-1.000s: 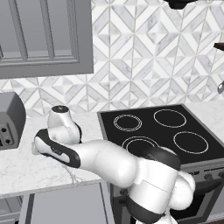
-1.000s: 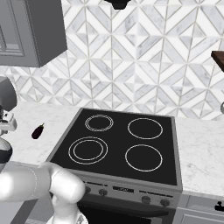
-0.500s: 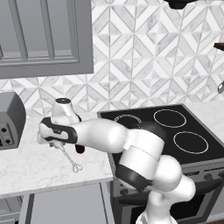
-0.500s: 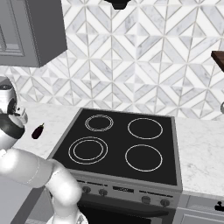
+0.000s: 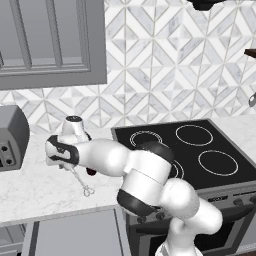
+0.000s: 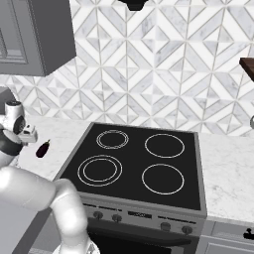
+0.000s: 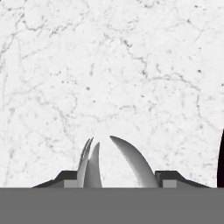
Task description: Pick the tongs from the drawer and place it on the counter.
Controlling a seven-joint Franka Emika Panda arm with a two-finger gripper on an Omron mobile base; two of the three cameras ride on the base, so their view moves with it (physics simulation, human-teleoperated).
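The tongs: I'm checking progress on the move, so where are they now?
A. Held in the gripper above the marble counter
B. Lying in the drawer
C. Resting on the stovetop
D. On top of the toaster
A: the tongs hang from the gripper over the white marble counter, their forked tip pointing down toward the slab.

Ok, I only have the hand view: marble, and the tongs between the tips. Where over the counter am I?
Observer: From the left base view, the pincer holds the tongs over the counter, left of the stovetop, with a toaster farther left.
Operator: What's the dark sliver at my right edge?
Observer: Likely the small eggplant, lying on the marble close beside the tongs.
Operator: Is the drawer out?
Observer: The drawer shows its grey interior below the counter's front edge, so it looks pulled out.
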